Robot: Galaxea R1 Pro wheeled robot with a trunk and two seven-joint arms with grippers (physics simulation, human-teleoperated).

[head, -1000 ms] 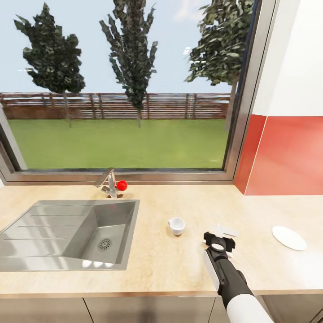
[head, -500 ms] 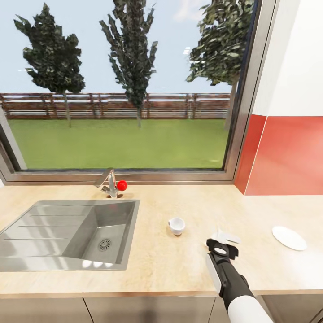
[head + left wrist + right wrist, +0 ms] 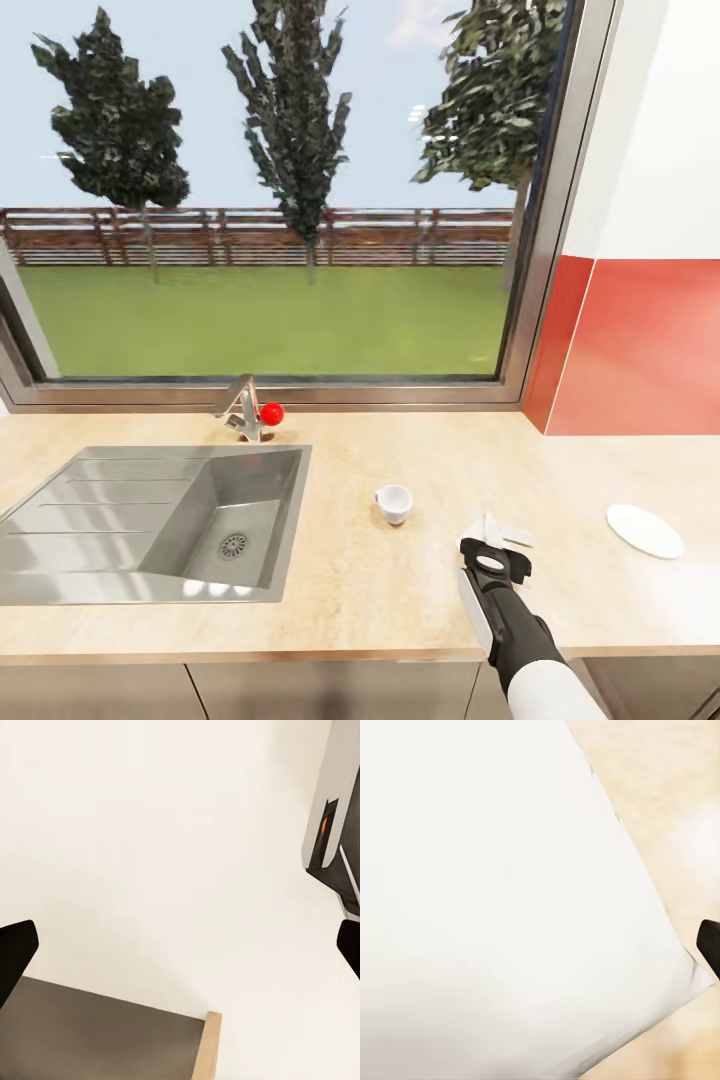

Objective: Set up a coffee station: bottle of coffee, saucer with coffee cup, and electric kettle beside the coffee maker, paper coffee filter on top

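Early stage imo: right claw [image 3: 497, 545] near bench [image 3: 400, 600] front edge grips the white paper filter [image 3: 505, 530], coffee cup [image 3: 393, 503] mid-bench and saucer [image 3: 644, 530] toward right end, well apart, unpaired; left claw [image 3: 180, 952] spread wide, empty.

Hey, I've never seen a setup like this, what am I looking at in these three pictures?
These are simulator renders from a two-armed wheeled robot. The head camera looks down over a light wood-grain kitchen countertop beside a steel sink under a window. On the worktop stand a tiny white coffee cup and, farther right and apart from it, a flat white saucer. The black-and-white right gripper is at a thin white sheet, likely the paper coffee filter, which looms large in the right wrist camera. The left wrist camera faces a pale wall, its left gripper spread open, holding nothing.
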